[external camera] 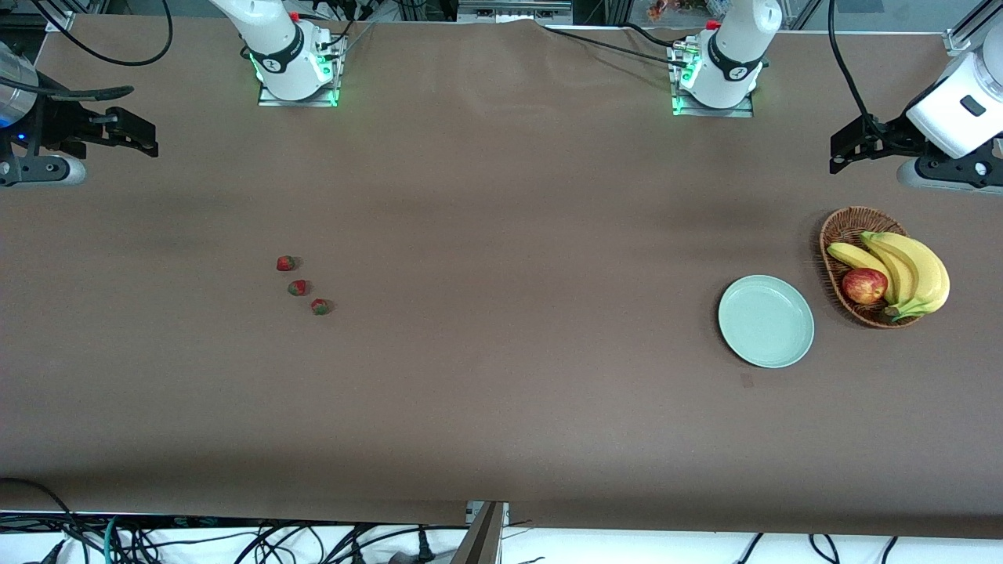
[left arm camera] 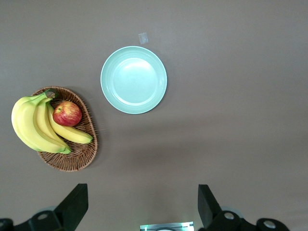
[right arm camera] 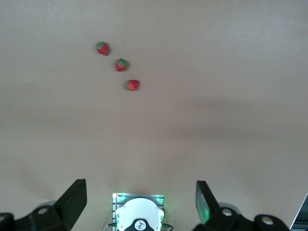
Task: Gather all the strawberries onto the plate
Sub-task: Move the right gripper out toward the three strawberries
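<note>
Three strawberries [external camera: 298,287] lined up on the brown table [external camera: 501,392] toward the right arm's end, well apart from the mint-green plate [external camera: 765,320]. Plate bare, just beside a wicker basket [external camera: 842,235] of bananas [external camera: 909,270] and an apple [external camera: 864,285]. Left gripper [left arm camera: 142,204] spread wide, waiting high above plate and basket. Right gripper [right arm camera: 140,202] spread wide too, empty, waiting aloft.

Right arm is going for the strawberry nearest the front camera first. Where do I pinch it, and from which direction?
Probably from straight above, pinching the red body of that strawberry across its width. It lies on its side on the bare table, apart from its neighbour, so fingers fit on both sides. The open right gripper waits at its own table end.
</note>
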Controlling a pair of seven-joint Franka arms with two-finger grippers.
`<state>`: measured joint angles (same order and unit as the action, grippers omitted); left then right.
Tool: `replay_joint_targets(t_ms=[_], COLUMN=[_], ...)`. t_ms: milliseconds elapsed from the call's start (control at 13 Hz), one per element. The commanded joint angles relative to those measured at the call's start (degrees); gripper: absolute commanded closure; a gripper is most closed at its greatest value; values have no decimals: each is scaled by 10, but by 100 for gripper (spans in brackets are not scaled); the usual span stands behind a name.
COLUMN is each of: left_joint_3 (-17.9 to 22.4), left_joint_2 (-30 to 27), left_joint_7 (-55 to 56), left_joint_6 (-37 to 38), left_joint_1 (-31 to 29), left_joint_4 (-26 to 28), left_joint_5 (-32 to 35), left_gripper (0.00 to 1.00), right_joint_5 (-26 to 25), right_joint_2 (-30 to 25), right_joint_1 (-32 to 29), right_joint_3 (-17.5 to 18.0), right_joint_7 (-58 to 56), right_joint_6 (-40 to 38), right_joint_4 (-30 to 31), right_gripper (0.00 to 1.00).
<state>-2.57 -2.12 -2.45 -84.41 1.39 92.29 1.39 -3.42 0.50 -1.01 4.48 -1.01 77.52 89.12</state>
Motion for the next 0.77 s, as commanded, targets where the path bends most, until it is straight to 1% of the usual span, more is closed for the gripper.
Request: replay_joint_targets(t_ms=[0,154,695], left_joint_3=[-3,-3,-5], left_joint_2=[-4,-4,-4], left_joint_7=[4,4,5], left_joint_6=[11,12,11], left_joint_1=[-3,-3,-3], left_joint_4=[-7,-7,-7], left_joint_5=[-2,-2,-2], left_gripper=[0,0,0], right_joint_5=[3,17,18], right_joint_2=[5,5,5], right_joint_1=[-7,-8,-10], right_joint_3=[4,4,3], right_joint_7=[0,0,0], right_joint_6=[-4,-4,-2], right_joint_4=[-13,-13,-13], right_gripper=[0,0,0])
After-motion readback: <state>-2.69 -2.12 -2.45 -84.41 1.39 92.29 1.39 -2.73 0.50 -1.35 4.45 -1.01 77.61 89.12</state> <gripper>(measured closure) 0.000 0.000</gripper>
